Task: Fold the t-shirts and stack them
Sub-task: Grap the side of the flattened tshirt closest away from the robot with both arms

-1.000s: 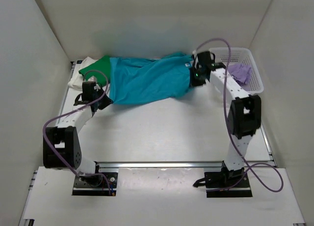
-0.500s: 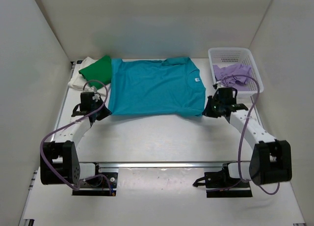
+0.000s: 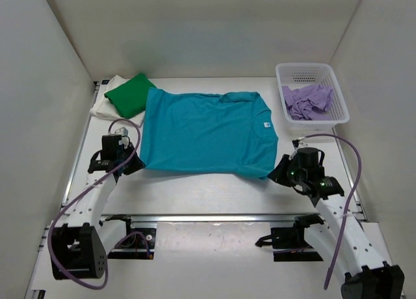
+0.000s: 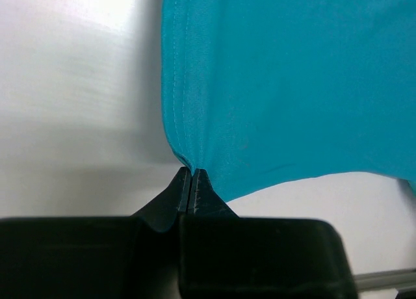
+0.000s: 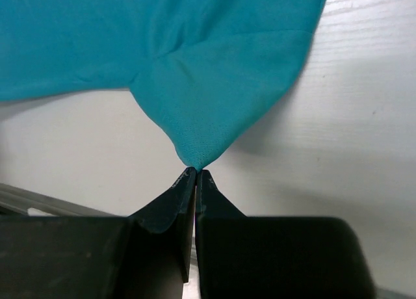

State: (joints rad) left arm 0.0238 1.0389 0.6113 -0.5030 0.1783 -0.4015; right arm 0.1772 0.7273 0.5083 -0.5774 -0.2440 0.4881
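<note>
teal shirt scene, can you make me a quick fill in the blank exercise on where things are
1. The teal shirt lies spread flat on the ____.
2. The lilac shirt sits crumpled inside the white ____.
3. The left hand and the right hand are each ____ on a near corner of the teal shirt.

Missing words: table; basket; shut

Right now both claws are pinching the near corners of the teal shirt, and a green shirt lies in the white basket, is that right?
Not quite: the basket holds a lilac shirt, and the green shirt lies at the far left, as the top view shows. The left gripper and right gripper do pinch the teal shirt's near corners.
</note>
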